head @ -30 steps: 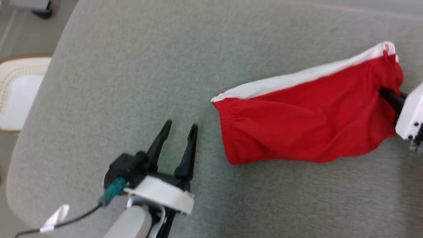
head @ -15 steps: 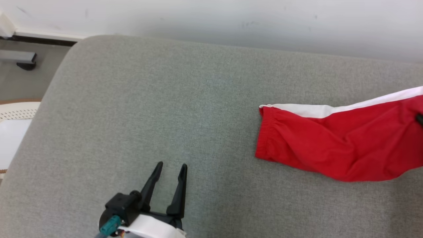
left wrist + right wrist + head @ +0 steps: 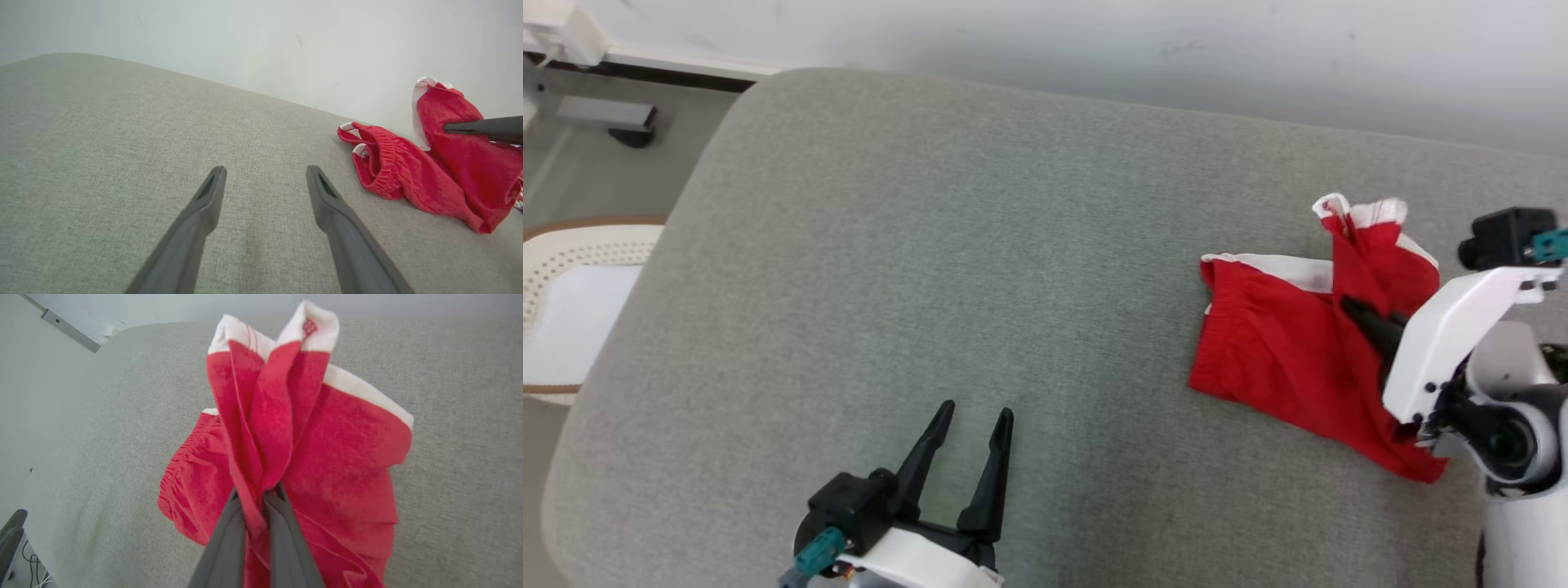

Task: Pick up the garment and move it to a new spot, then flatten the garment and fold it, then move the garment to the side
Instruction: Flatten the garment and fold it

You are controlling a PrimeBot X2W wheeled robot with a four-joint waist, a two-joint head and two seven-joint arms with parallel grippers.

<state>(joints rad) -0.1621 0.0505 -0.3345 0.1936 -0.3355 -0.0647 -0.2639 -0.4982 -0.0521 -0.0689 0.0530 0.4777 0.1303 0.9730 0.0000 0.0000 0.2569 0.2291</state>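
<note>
— How are the left jaws set?
— They are spread wide apart, and nothing is gripped between them. The two dark fingers are seen over a bare part of the grey cushion, near its front edge. The garment is not touched by the tips.
— And the right jaws?
— They are clamped together on a bunched fold of the red garment. In the right wrist view the cloth is seen pinched between the fingers.
— Where is the garment found?
— It is found on the right side of the cushion, toward the white wall. The pinched part, edged with a white band, is raised into a peak. The gathered elastic end is spread on the cushion, turned toward the left jaws but well apart from them.
</note>
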